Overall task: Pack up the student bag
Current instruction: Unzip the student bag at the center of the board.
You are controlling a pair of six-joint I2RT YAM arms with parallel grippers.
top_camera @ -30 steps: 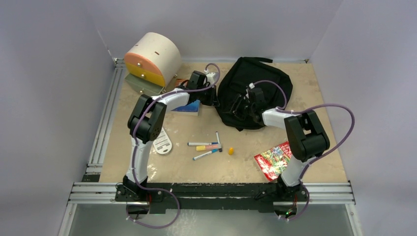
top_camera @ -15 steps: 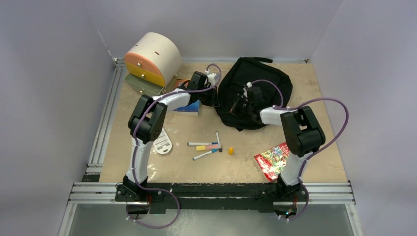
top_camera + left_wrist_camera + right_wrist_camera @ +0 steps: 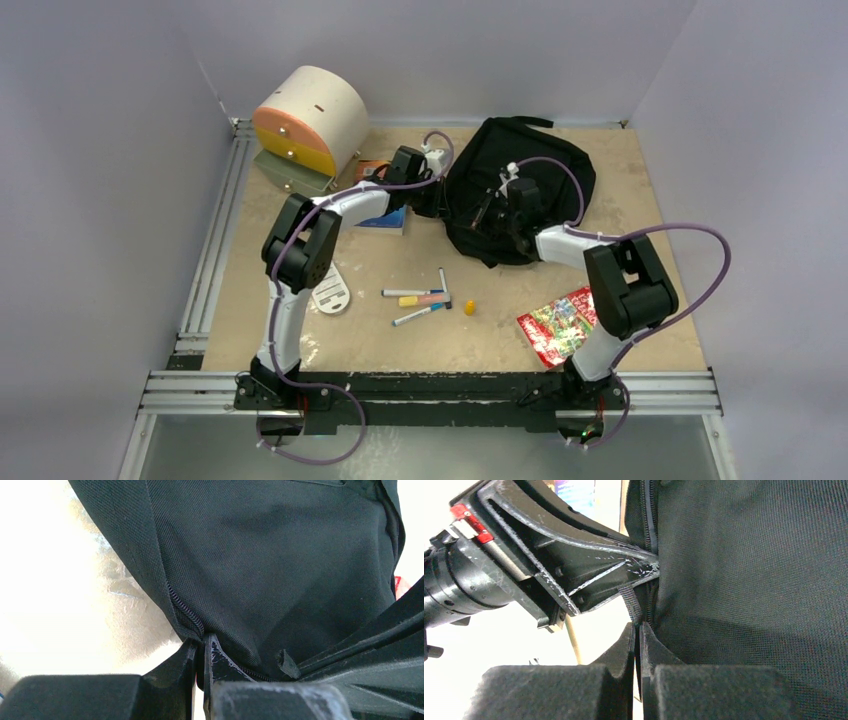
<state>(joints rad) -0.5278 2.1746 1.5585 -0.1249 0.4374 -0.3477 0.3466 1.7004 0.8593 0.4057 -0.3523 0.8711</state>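
The right gripper [image 3: 636,630] sits at the bottom edge, its 2 fingers [image 3: 616,652] pressed together on the lower end of a black webbing tab [image 3: 630,602]. The tab hangs from the zipper [image 3: 651,510] that runs down the edge of the bag [image 3: 749,570], whose black weave fills the right side. From upper left the left gripper [image 3: 653,567] reaches in, tips closed on that same zipper edge, just above the tab. Behind lies the pale table [image 3: 499,640].
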